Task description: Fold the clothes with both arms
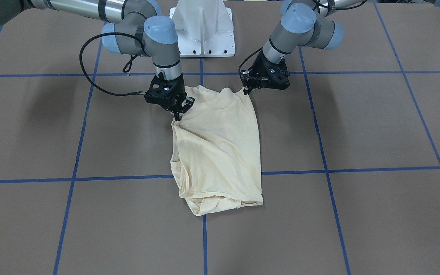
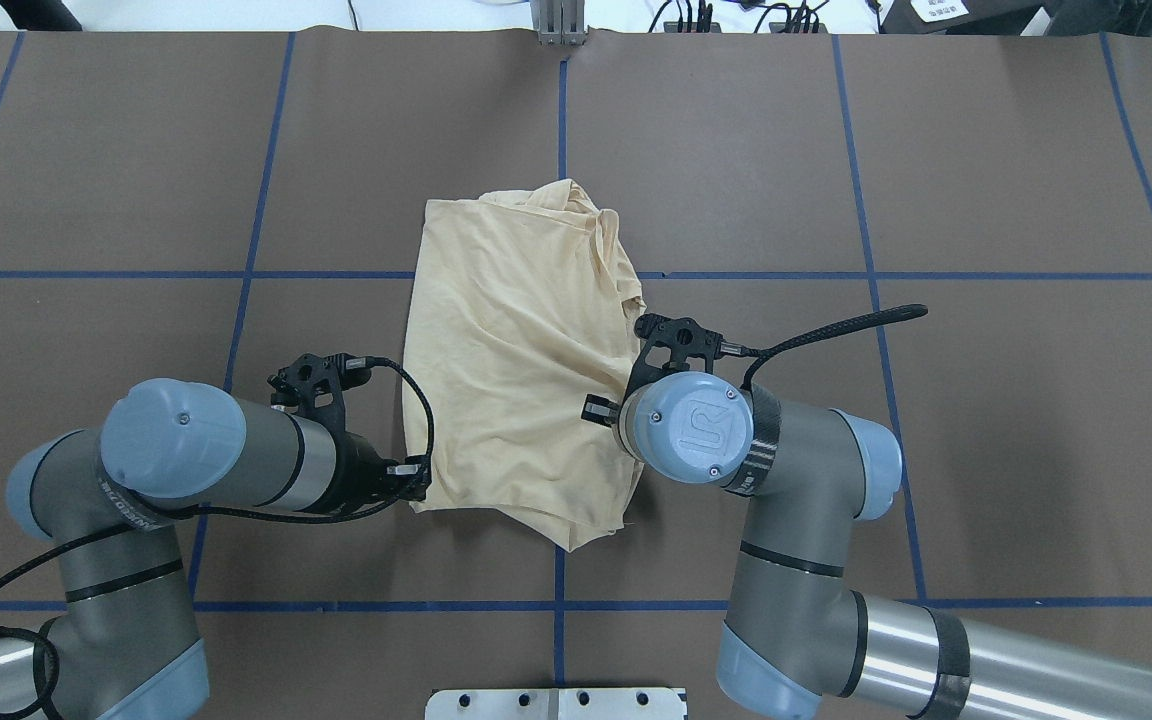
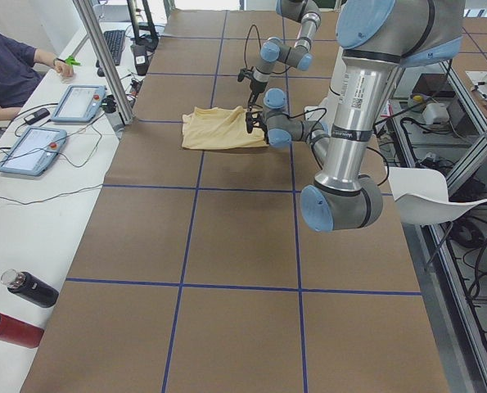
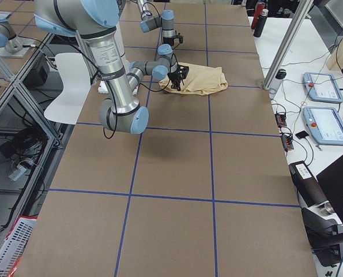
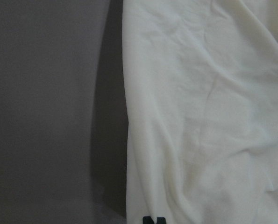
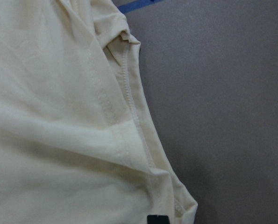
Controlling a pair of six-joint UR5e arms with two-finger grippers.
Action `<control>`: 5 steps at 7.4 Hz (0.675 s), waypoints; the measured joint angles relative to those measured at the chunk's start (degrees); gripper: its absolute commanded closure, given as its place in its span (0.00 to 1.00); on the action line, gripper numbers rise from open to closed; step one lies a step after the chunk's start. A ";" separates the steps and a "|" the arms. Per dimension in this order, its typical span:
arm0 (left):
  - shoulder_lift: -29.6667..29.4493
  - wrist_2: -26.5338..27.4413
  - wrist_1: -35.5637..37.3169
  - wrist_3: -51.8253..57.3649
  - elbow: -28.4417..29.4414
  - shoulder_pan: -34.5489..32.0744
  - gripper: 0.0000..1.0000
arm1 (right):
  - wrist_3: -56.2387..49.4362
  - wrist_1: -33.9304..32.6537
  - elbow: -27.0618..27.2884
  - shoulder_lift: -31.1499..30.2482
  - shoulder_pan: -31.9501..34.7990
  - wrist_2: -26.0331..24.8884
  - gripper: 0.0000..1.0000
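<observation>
The pale cream-yellow shirt lies folded into a narrow rectangle on the brown table, plain side up, with no print showing. My left gripper is shut on the shirt's near corner, which it holds slightly off the table. In the overhead view, that gripper sits at the shirt's near left corner. My right gripper is shut on the opposite long edge, where the fabric bunches. From overhead, the right wrist hides its fingers. Both wrist views show fabric filling about half the frame above dark fingertips.
The white pedestal base stands between the arms. Blue tape lines grid the table. In the exterior left view, a seated person, two tablets and two bottles are on the side bench. A white chair stands beside the table.
</observation>
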 measured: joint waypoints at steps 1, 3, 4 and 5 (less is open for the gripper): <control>0.14 -0.36 0.05 -0.02 -1.27 0.04 1.00 | -0.14 -0.33 2.24 -1.02 -0.31 0.30 1.00; 0.35 -1.67 2.72 -1.21 -5.83 0.50 1.00 | -0.30 -4.71 10.61 -3.97 -2.62 0.68 1.00; 0.58 -1.98 5.20 -2.02 -9.15 1.45 1.00 | -0.31 -6.90 14.62 -5.39 -4.14 0.62 1.00; 0.90 -2.12 7.08 -2.42 -11.66 2.22 1.00 | -0.33 -7.98 16.48 -6.26 -5.39 0.47 1.00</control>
